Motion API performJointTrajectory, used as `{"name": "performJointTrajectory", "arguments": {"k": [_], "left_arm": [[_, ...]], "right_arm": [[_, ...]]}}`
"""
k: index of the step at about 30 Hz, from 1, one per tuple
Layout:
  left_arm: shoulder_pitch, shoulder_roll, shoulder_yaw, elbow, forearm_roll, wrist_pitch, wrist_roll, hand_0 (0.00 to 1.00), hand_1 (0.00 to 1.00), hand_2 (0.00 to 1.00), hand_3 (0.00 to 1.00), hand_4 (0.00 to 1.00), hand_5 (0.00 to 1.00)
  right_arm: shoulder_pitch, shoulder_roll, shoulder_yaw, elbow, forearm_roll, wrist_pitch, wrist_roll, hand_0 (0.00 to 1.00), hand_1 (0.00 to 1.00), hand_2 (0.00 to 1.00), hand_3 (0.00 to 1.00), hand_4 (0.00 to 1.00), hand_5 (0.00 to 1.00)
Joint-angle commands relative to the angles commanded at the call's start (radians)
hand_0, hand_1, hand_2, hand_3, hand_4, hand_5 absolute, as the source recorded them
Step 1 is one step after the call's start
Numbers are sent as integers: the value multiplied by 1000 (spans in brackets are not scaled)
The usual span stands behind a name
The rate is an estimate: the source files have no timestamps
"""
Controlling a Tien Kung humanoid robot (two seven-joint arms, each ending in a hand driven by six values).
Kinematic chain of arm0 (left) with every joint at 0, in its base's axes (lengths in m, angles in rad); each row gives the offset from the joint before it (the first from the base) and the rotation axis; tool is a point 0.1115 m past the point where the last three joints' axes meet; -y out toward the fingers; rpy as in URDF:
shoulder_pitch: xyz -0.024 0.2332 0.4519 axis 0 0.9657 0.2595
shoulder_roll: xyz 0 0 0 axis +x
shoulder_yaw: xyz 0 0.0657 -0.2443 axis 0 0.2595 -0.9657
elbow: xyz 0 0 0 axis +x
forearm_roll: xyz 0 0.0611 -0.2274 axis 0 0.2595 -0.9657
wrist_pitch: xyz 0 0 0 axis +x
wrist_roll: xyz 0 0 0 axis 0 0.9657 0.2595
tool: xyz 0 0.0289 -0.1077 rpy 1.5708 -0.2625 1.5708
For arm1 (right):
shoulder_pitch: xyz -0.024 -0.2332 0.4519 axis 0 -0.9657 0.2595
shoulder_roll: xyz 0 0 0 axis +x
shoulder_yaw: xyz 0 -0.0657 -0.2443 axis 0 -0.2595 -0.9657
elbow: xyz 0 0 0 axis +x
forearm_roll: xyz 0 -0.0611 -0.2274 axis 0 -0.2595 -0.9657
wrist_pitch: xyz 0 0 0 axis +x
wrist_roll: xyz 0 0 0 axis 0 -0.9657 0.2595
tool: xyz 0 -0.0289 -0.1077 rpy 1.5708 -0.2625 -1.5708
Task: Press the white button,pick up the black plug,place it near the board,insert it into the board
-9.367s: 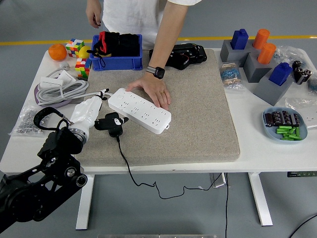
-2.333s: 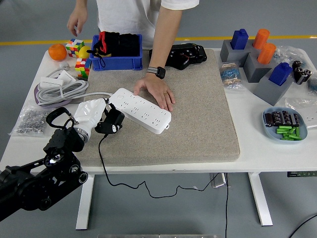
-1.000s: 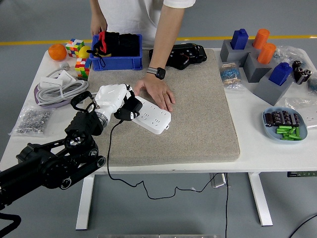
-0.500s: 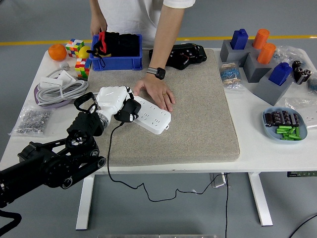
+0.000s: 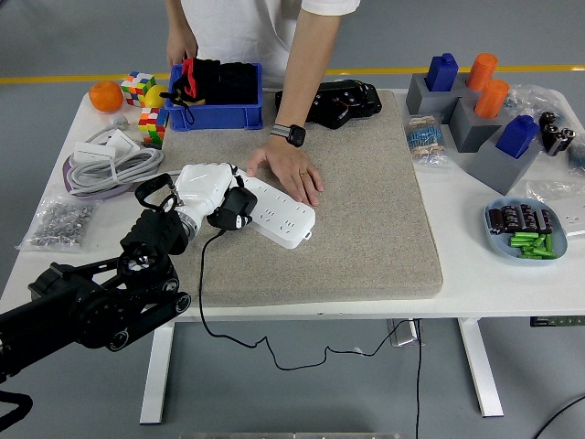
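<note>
Black plug (image 5: 236, 208) in left hand (image 5: 208, 187), white board (image 5: 272, 207)

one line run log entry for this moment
left hand: shut on black plug | plug: at power strip near end | person's hand: steadying strip | right hand: out of view

white table (image 5: 475, 274) under grey mat (image 5: 366, 219), blue bin (image 5: 215, 114)

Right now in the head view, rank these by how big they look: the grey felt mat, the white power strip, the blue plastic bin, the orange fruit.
1. Grey felt mat.
2. Blue plastic bin, though lying farther off.
3. White power strip, partly hidden.
4. Orange fruit.
</note>
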Motion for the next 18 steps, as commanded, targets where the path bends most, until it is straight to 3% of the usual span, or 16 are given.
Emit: {"name": "performJointTrajectory", "arguments": {"k": [1, 6, 7, 12, 13, 18], "left_arm": [[0, 0, -2, 0, -6, 1, -1, 179, 300, 322, 503, 583, 2], [3, 2, -11, 0, -52, 8, -20, 179, 300, 322, 503, 583, 2], [3, 2, -13, 0, -61, 11, -26, 376, 598, 608, 735, 939, 29], [6, 1, -21, -1, -94, 22, -52, 376, 598, 608, 735, 939, 29], [9, 1, -23, -4, -110, 28, -60, 841, 929, 952, 986, 998, 538], [12, 1, -27, -9, -127, 32, -63, 841, 929, 952, 986, 998, 538]], "right_arm": [[0, 0, 0, 0, 0, 0, 0, 567, 520, 538, 551, 642, 357], [-2, 1, 2, -2, -1, 1, -1, 567, 520, 538, 551, 642, 357], [-3, 1, 1, -2, -1, 1, -1, 566, 520, 538, 551, 643, 356], [-4, 1, 1, -2, -1, 1, -1, 566, 520, 538, 551, 643, 356], [-3, 1, 1, -1, -1, 1, -1, 568, 520, 538, 550, 642, 357], [-2, 2, 2, -1, -2, 0, 0, 568, 520, 538, 550, 642, 357]]}}
